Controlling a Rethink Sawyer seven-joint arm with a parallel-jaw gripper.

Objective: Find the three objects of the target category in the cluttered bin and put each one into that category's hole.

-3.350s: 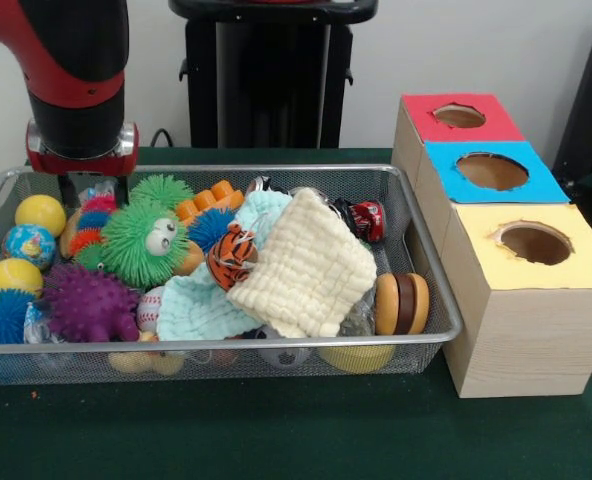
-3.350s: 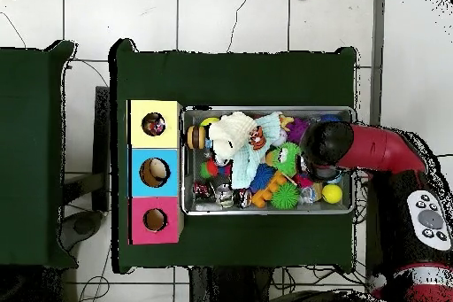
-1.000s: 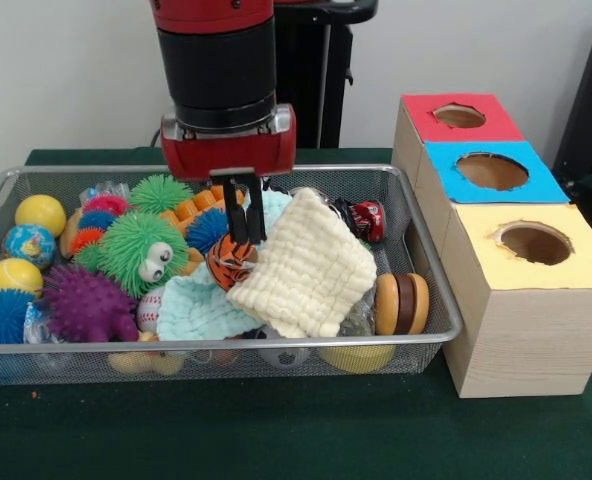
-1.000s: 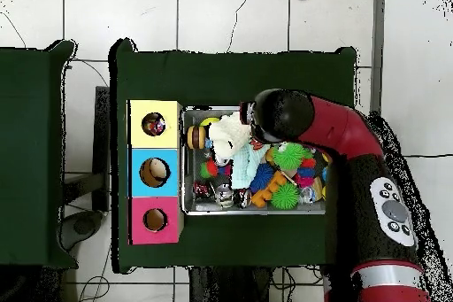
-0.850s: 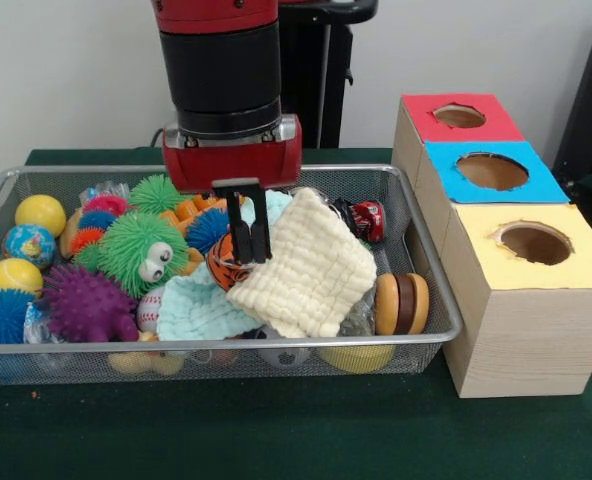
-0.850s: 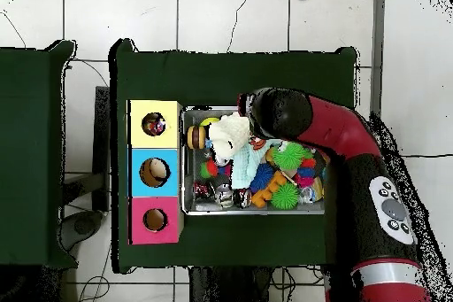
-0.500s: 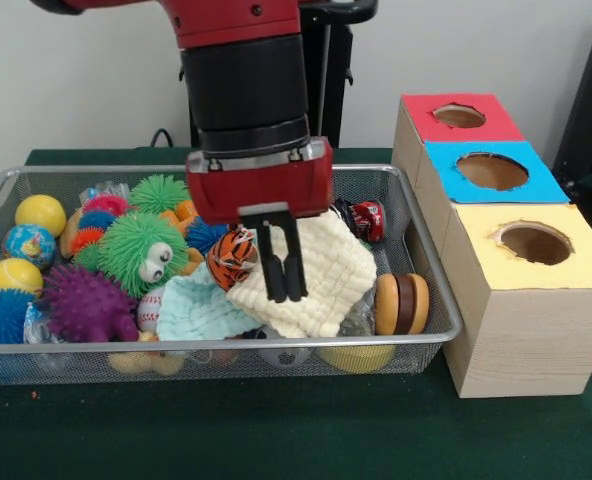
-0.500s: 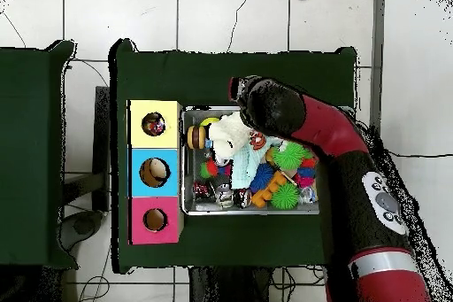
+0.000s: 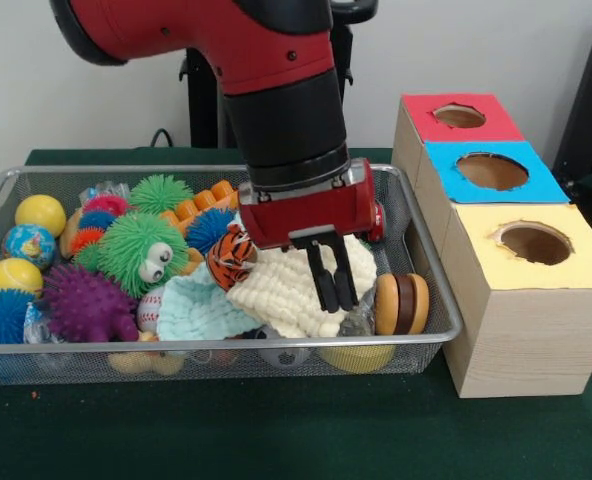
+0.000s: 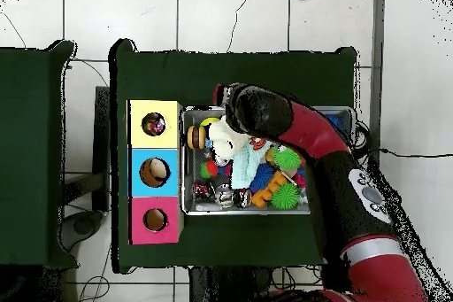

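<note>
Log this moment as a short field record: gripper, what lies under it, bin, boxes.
gripper: gripper, fingers close together, nothing visibly held
under it: cream cloth, tiger toy to its side
bin: wire basket, full of toys and balls
boxes: red box, blue box, yellow box in a row beside the basket, each with a round hole

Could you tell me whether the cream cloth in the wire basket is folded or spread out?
Spread out: the cream cloth lies draped over other toys in the wire basket, with the claw in front of it.

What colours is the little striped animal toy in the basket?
The tiger toy is orange with black stripes and some white. The front view shows it best, beside the gripper.
</note>
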